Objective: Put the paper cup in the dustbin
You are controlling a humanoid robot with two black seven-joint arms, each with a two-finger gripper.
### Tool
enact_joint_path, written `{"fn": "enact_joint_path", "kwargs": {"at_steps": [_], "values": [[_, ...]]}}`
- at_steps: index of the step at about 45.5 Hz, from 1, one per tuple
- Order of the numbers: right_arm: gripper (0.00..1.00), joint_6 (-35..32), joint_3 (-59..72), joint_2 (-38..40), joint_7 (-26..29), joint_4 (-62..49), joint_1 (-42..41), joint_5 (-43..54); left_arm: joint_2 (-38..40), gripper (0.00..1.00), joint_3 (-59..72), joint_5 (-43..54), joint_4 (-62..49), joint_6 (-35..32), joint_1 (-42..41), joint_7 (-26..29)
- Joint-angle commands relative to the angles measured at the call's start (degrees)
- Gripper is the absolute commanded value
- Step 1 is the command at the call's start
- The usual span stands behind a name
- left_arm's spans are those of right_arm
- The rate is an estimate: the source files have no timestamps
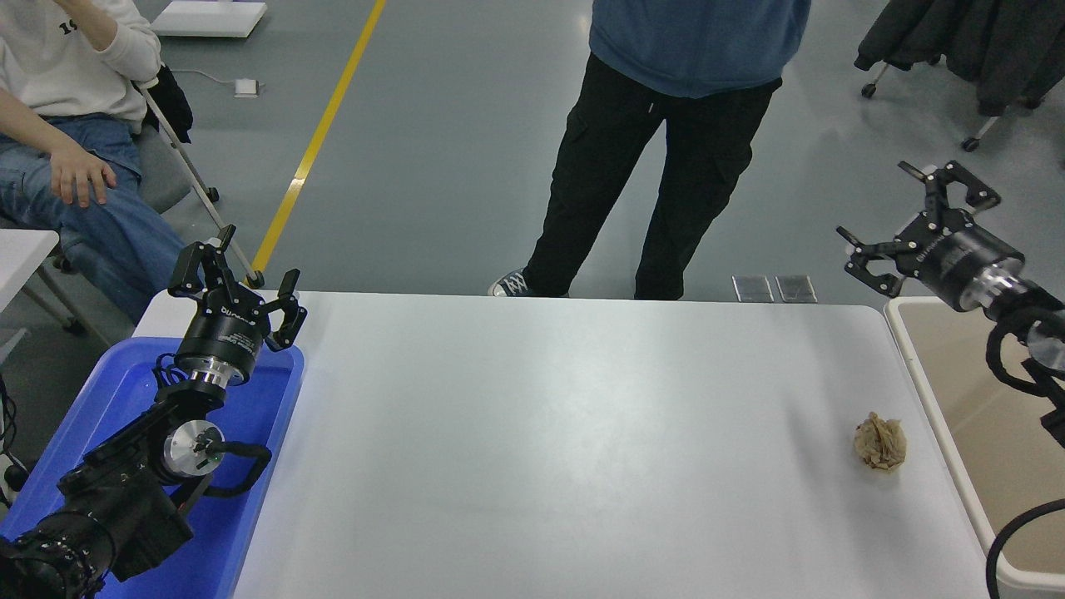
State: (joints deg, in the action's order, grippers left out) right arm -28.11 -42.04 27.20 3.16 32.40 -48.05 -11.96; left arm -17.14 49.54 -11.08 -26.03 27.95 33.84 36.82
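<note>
No paper cup shows anywhere in the head view; it is hidden or out of view. The beige dustbin (923,378) stands at the table's right edge, its inside partly covered by my right arm. My right gripper (911,216) is open and empty, raised above the bin's far end beyond the table's far right corner. My left gripper (237,279) is open and empty, parked over the blue tray at the lower left.
A crumpled brown paper ball (880,443) lies on the white table (541,433) near the bin. A shallow blue tray (125,391) sits at the left edge. One person stands at the far side, another sits at the upper left.
</note>
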Motion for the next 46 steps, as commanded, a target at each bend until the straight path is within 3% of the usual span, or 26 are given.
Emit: {"fn": "enact_joint_path", "kwargs": {"at_steps": [1,18,46], "values": [[1.00,-0.37,0.11,-5.31,-4.82,2.32,-0.20,0.36,0.00,1.00,-0.05,0.01,0.02,0.00,0.00,0.00],[1.00,0.33,0.38,-12.69,-9.58,-0.05,0.50,3.08,0.00,1.00,0.03,0.01,0.02,0.00,0.00,0.00],[1.00,0.25,0.55,-23.24,-9.84,-6.56,2.17,3.08,0.00,1.00,0.03,0.01,0.02,0.00,0.00,0.00]]}}
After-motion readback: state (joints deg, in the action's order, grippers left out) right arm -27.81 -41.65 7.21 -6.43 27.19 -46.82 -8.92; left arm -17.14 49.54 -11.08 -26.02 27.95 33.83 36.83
